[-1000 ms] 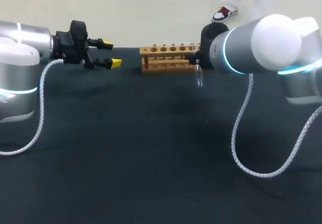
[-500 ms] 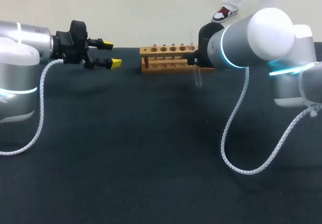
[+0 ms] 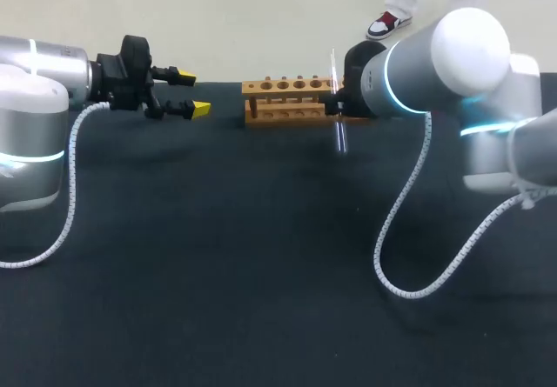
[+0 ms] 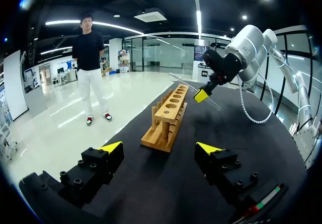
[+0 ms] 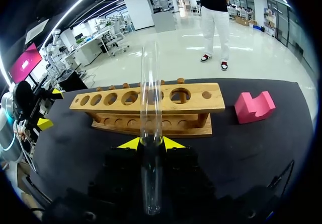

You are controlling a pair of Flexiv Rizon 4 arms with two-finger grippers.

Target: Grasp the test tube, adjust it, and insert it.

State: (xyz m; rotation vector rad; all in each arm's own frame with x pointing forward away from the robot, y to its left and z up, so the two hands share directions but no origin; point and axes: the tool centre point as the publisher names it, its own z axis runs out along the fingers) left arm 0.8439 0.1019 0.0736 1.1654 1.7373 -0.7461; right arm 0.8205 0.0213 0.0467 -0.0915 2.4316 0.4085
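Still tilted, test tube (image 5: 151,83) pinched in right tool (image 5: 151,143)

This is a robotics lab, seen at a test bench. Two grey arms, the left arm (image 3: 52,72) and the right arm (image 3: 435,74), each trailing a coiled white cable, come in over a table (image 3: 218,274) covered in black. The ware is lab ware: a wooden rack (image 3: 291,100) with a row of round holes, a pink block (image 5: 254,106) near its end, and a clear glass tube (image 5: 150,83) clamped in the right gripper (image 5: 150,143).
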